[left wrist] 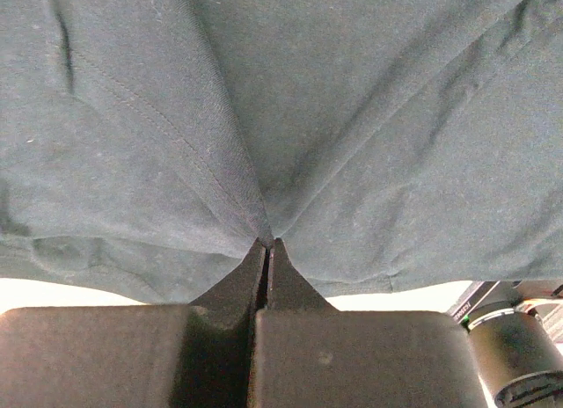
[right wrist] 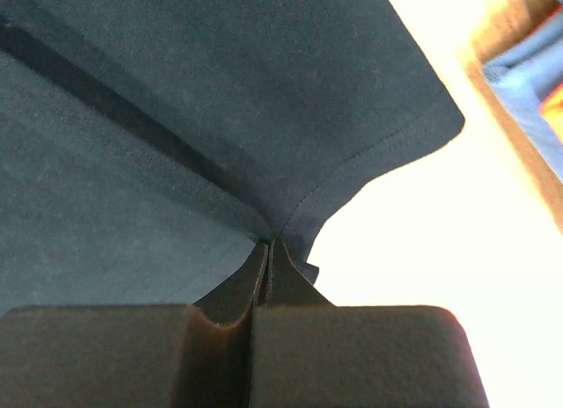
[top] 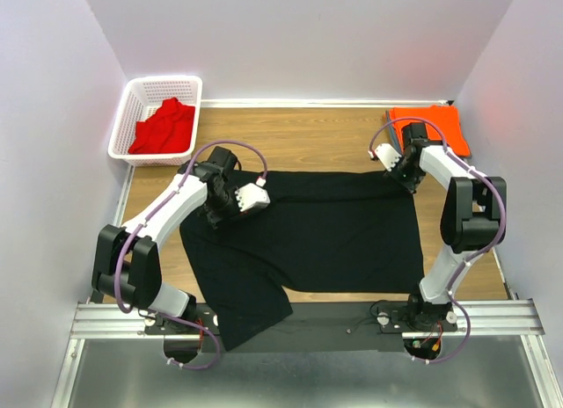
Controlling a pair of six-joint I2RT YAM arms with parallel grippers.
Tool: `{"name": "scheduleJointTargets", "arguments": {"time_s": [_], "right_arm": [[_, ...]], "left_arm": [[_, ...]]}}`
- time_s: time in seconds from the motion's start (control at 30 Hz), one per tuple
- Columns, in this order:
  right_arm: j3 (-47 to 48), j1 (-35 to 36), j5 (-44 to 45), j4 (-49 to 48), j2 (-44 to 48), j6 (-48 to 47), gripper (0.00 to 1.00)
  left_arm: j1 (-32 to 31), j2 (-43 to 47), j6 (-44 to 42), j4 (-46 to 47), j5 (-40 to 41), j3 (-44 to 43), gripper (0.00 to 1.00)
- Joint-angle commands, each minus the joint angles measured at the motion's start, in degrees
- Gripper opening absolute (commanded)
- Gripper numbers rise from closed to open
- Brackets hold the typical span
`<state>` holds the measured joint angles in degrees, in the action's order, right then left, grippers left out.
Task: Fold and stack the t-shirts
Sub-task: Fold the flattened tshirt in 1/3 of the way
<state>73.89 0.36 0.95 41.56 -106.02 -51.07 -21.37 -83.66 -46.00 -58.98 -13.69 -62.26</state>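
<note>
The large black t-shirt (top: 317, 236) lies spread across the middle of the table, one part hanging over the near edge. My left gripper (top: 220, 206) is shut on its far left edge; in the left wrist view the black cloth (left wrist: 290, 118) bunches into the closed fingertips (left wrist: 267, 245). My right gripper (top: 403, 175) is shut on the far right corner, and the hem (right wrist: 369, 157) gathers at its tips (right wrist: 269, 244). The orange t-shirt (top: 431, 127) lies folded at the far right. The red t-shirt (top: 165, 127) sits crumpled in the basket.
A white mesh basket (top: 132, 100) stands at the far left corner of the wooden table (top: 299, 140). White walls close in on three sides. A metal rail (top: 493, 316) runs along the near edge by the arm bases.
</note>
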Motion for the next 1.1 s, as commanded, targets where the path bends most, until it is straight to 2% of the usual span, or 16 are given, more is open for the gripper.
{"name": "scheduleJointTargets", "arguments": {"time_s": [0.0,0.4,0.43,0.47,0.5,0.53,0.57,0.7,0.8,0.83,0.87,0.93,1.07], "right_arm": [[-1.29,-0.1,0.46,-0.43,3.01,-0.26,0.01],[-4.72,-0.1,0.19,-0.52,2.49,-0.79,0.01],[-4.8,-0.1,0.37,-0.52,2.31,-0.87,0.01],[-4.81,-0.1,0.72,-0.34,2.13,-0.96,0.09],[-4.72,-0.1,0.63,-0.34,2.22,-0.88,0.17],[-4.54,-0.62,0.37,-0.43,2.57,-0.87,0.31],[-3.93,-1.32,-0.15,-0.34,2.83,-0.53,0.36],[0.97,-1.33,-4.27,1.76,3.8,2.2,0.42],[5.46,-1.24,-8.58,6.32,1.96,5.26,0.39],[8.52,-1.24,-9.64,7.38,1.26,6.23,0.37],[9.95,-1.24,-11.57,9.05,-0.4,7.9,0.31],[13.28,-1.24,-12.9,10.11,-2.17,9.66,0.22],[16.19,-1.06,-14.4,10.56,-7.08,13.7,0.12]], "left_arm": [[0.89,0.69,-1.99,-3.24,-0.37,-3.31,0.0],[0.97,1.66,-4.36,-3.34,0.51,1.7,0.0],[0.8,1.66,-4.54,-3.25,0.6,2.22,0.07],[0.8,1.92,-5.67,-3.59,-0.1,2.84,0.22],[0.8,2.18,-6.46,-4.12,-0.71,2.85,0.29],[0.8,2.53,-7.34,-4.65,-1.5,2.58,0.36],[0.8,3.23,-7.87,-5.0,-3.08,1.02,0.43],[1.41,2.2,-7.71,-3.96,-6.68,-5.93,0.48],[1.76,-2.45,-5.08,-0.37,-10.46,-11.28,0.48],[1.77,-3.69,-1.5,1.92,-11.0,-12.26,0.47],[1.77,-5.97,0.28,6.73,-11.61,-13.75,0.44],[1.77,-9.05,5.01,10.54,-12.23,-15.69,0.41],[1.07,-19.32,10.64,16.51,-15.92,-24.37,0.31]]}}
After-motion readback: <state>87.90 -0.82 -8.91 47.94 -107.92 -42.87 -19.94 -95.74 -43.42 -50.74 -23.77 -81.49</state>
